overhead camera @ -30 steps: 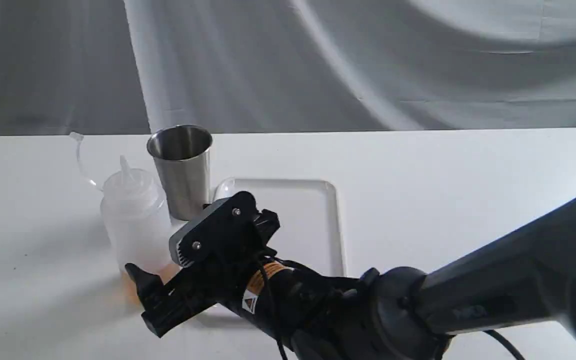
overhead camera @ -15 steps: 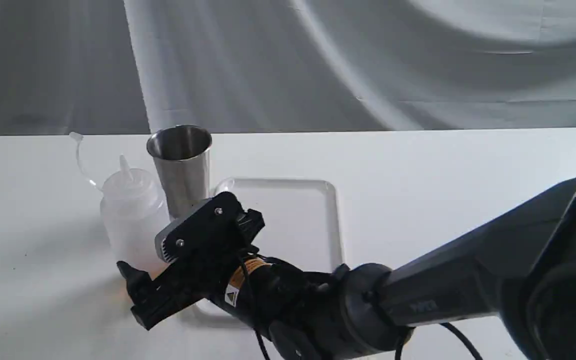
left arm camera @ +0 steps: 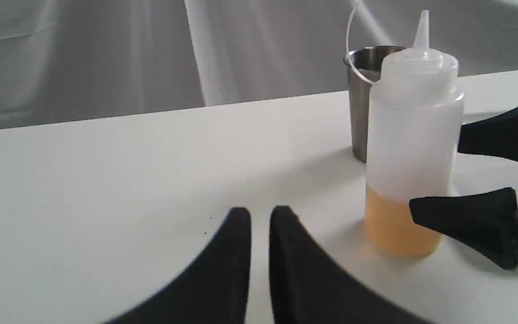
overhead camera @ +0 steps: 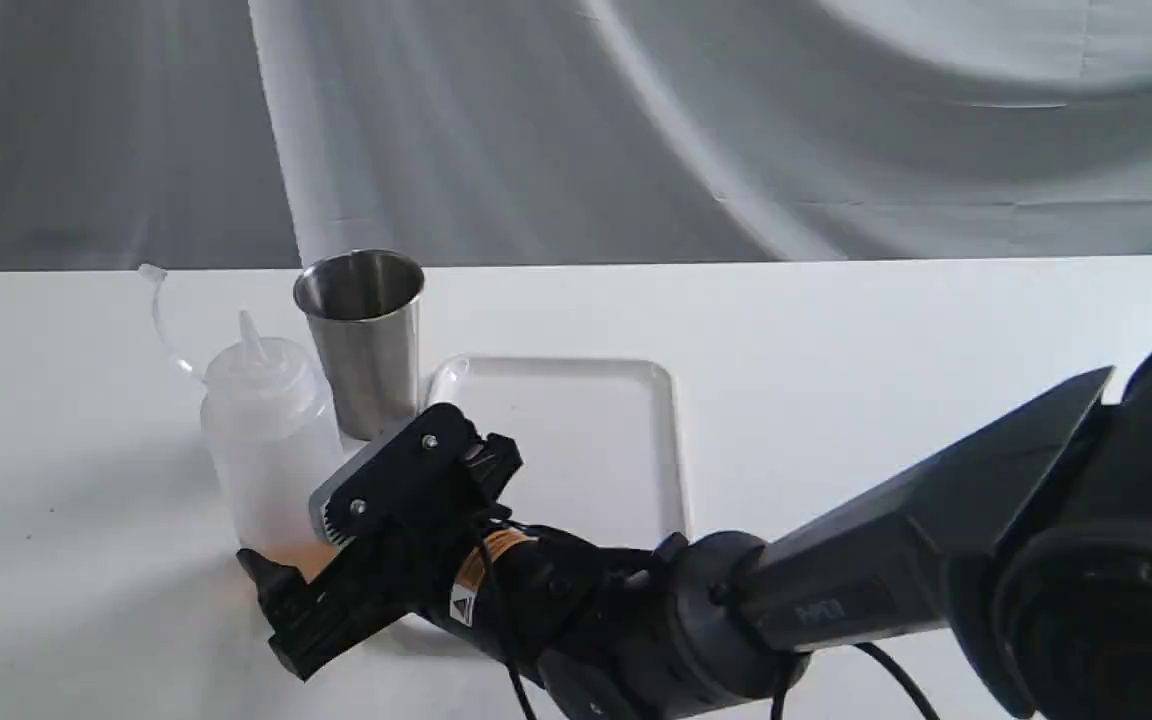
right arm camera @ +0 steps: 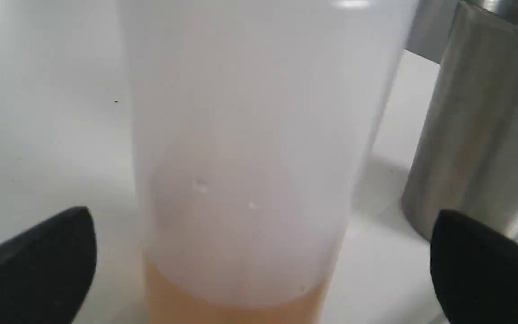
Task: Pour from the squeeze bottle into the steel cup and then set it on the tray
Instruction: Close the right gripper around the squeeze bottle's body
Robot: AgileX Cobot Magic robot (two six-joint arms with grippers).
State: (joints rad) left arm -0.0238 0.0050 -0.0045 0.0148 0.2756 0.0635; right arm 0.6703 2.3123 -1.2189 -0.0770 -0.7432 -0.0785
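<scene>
Exterior view: warning-triangle sticker [overhead camera: 469, 592] (text unreadable); white table [overhead camera: 836, 350], grey drape [overhead camera: 636, 130]; right gripper [overhead camera: 286, 538] wide astride squeeze bottle [overhead camera: 271, 440]; left gripper [left arm camera: 260, 216] nearly shut.

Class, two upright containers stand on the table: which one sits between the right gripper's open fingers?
The squeeze bottle, translucent with amber liquid; the steel cup stands outside the right gripper.
</scene>
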